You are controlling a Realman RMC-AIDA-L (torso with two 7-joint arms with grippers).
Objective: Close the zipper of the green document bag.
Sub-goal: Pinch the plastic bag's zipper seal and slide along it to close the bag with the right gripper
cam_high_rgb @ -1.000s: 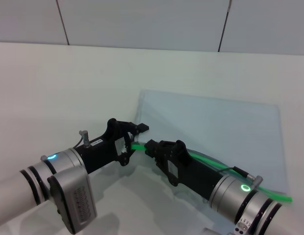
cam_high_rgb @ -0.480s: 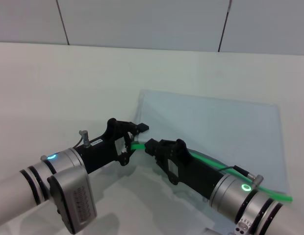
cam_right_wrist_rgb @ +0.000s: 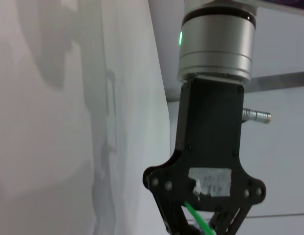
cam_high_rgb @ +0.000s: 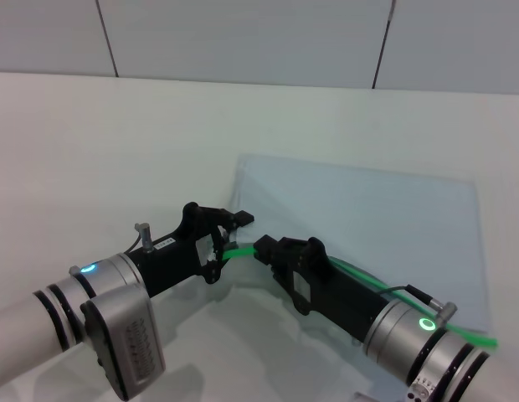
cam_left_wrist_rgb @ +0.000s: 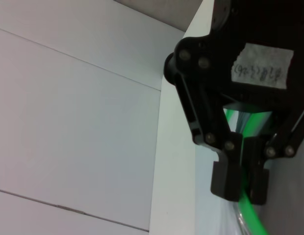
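Right claw (cam_high_rgb: 264, 249) slid rightward along zipper (cam_high_rgb: 360, 275), left claw (cam_high_rgb: 227, 235) pinching its end

- The green document bag (cam_high_rgb: 360, 218) looks like thin translucent plastic, pale blue-grey, smooth with a soft sheen
- The zipper (cam_high_rgb: 360, 272) is a bright green strip of glossy plastic, narrow and smooth; it shows again in the left wrist view (cam_left_wrist_rgb: 252, 215)
- The left gripper (cam_high_rgb: 222, 239) has matt black fingers, hard plastic or coated metal, with a paper-like label on its body
- The right gripper (cam_high_rgb: 261, 249) has the same matt black finish
- Both arms carry brushed silver metal collars with lit rings, blue on the left and green on the right
- The table (cam_high_rgb: 117, 151) is smooth, matt white
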